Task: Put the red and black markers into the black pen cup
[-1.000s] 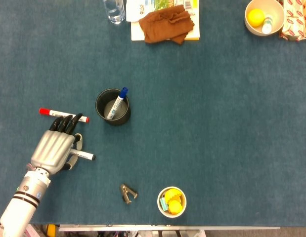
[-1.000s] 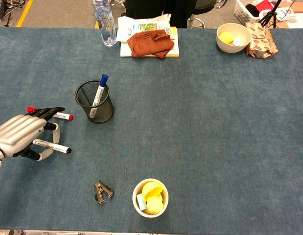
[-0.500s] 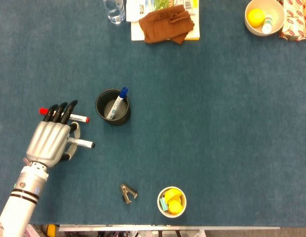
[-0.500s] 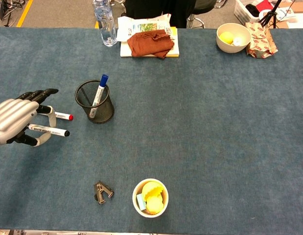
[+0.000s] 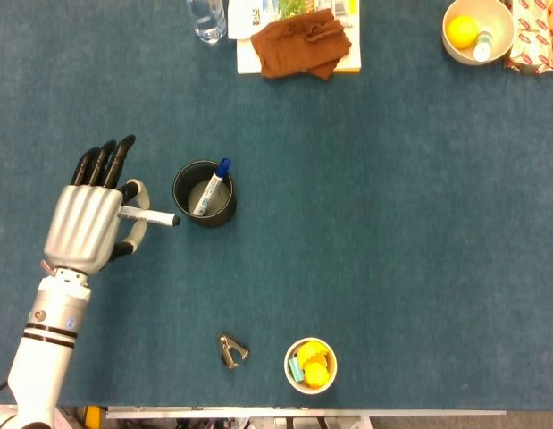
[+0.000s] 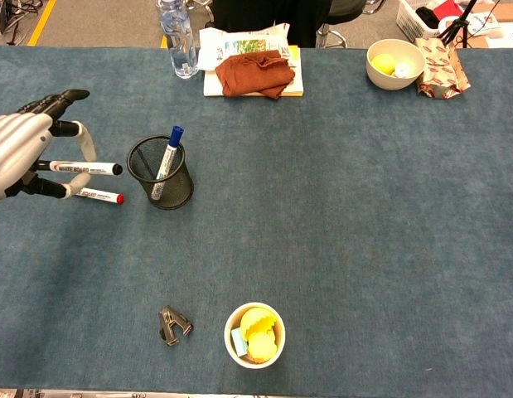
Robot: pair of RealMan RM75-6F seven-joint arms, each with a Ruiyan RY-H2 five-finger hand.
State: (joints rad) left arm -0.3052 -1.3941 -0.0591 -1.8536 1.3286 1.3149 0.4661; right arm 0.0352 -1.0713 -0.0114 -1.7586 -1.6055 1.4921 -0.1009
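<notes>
Blue felt-like cloth covers the table (image 5: 392,223), matte, fine nap, flat. Far edge: tan book (image 6: 213,83) with a crumpled rust-brown cloth (image 6: 254,72) on it, clear ribbed plastic bottle (image 6: 177,37) to its left, cream round bowl (image 6: 394,64) with a yellow fruit far right.

Left arm (image 5: 48,344): white tubular forearm with black rings, coming in from the near-left corner, angled slightly right toward the far side. Left hand (image 5: 87,223): silver metal back, black fingers (image 5: 104,163) stretched straight and close together, pointing far. Back of the hand faces up. It pinches the black marker (image 6: 78,168) at the thumb side, white barrel with black cap, held level, rear end pointing right at the pen cup. In the chest view the marker sits clear above the cloth.

Black pen cup (image 6: 161,172): round wire mesh, upright, just right of the marker's rear end, apart from it. A blue-capped marker (image 6: 167,159) leans inside.

Red marker (image 6: 99,196): white barrel, red cap, lying on the cloth below the hand, left of the cup.

Near side: cream bowl (image 6: 254,336) of yellow items, small metal staple remover (image 6: 175,323) to its left.

Right hand not visible.
</notes>
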